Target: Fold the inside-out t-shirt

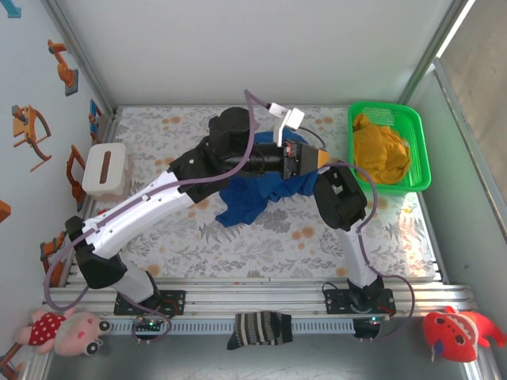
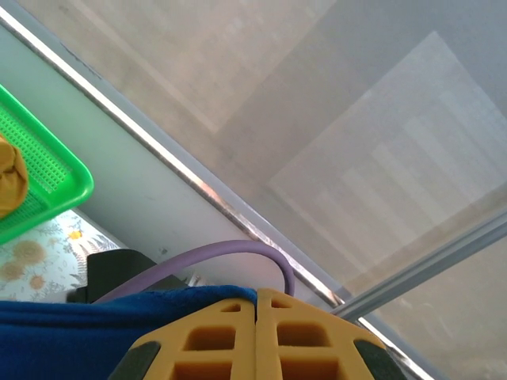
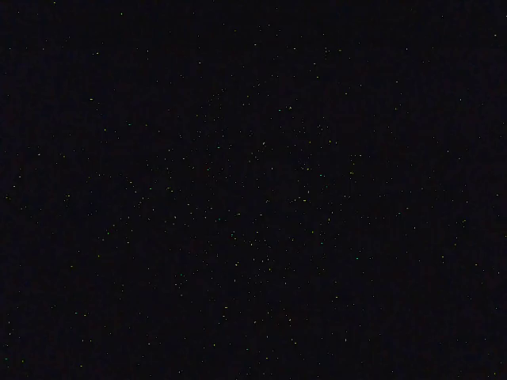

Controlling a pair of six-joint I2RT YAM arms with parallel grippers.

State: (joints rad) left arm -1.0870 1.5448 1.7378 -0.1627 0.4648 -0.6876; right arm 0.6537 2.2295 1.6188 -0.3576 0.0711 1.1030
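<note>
Inside-out t-shirt (image 1: 249, 198): where's it at? (Op1)

Mid-table on the floral mat (image 1: 174, 229), bunched up w/ no neat edges. Its upper part sits under the wrists of both arms, and one blue flap hangs toward the near side. (Op2)

And the left gripper (image 1: 323, 158)? (Op1)

It's above the shirt's right end, pointing at the green basket (image 1: 388, 113). In the left wrist cam the yellow fingers (image 2: 206, 340) are pressed flat together w/ no gap. Blue cloth (image 2: 79, 332) starts right at the seam by the tips and spreads left, so it looks nipped on a thin bit of shirt. (Op2)

Right side? (Op1)

The right arm (image 1: 348, 229) bends in from the near edge, elbow just beside the shirt. Its jaws stand slightly open, can't tell if they've got anything. (Op2)

Other stuff? (Op1)

A mustard-yellow garment (image 1: 380, 150) is inside the basket, well apart from the shirt. There's a white box (image 1: 107, 168) at the mat's left edge. A striped sock (image 1: 260, 328) lies on the near rail btw the two bases. (Op2)
</note>
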